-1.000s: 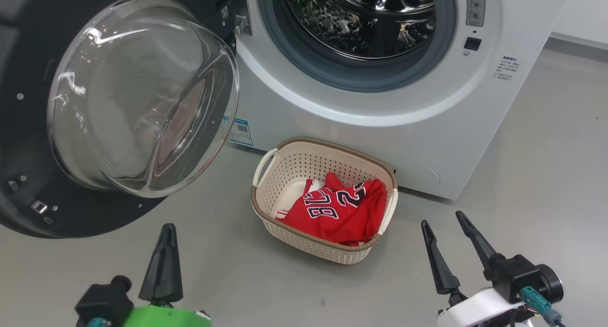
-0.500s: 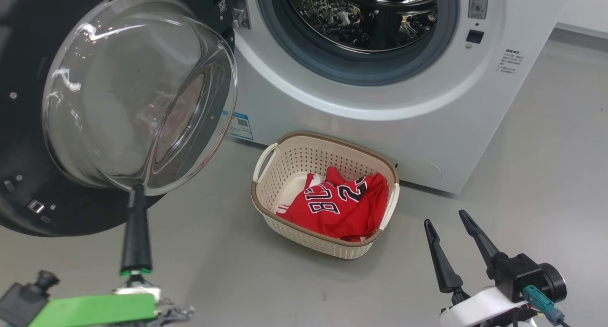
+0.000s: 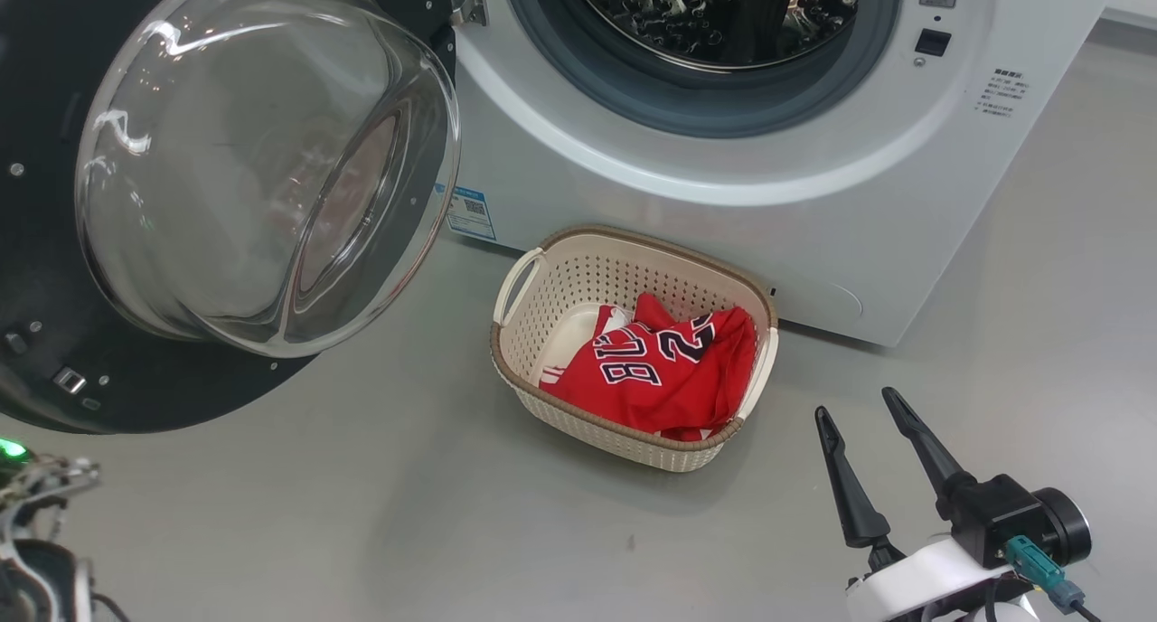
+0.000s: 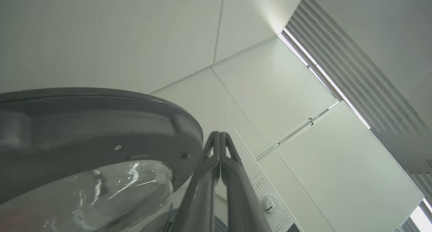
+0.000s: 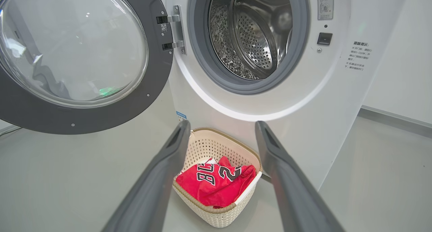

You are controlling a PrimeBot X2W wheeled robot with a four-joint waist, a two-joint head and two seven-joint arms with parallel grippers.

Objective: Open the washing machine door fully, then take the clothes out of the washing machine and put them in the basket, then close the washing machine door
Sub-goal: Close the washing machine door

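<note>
Floor: smooth matte grey floor [image 3: 362, 513], carrying the machine and the basket.
Washing machine: big white glossy front-loading washing machine [image 3: 687, 215], its round opening ringed in grey rubber.
Door: large round door [image 3: 136, 396] with a wide glossy black rim, swung wide open to the left on a metal hinge [image 5: 173, 29]; its bulging clear glass bowl [image 3: 262, 161] catches bright reflections.
Drum: perforated shiny steel drum [image 5: 249, 39], ribbed inside.
Basket: small cream perforated plastic basket [image 3: 615, 432], rounded-rectangular with a brown woven-look rim and loop handles, on the floor just in front of the machine.
Clothes: crumpled bright red clothes [image 3: 664, 378] with dark white-outlined numbers, lying inside the basket.
Right gripper: right gripper [image 3: 855, 402], two long dark tapered fingers spread wide and empty, well above the floor to the right of the basket.
Left gripper: left gripper [image 4: 220, 134], fingers pressed together with nothing between them, tips just beside the door's rim; contact cannot be told.
Label sticker: small blue label sticker [image 3: 470, 213], low on the machine's front.
</note>
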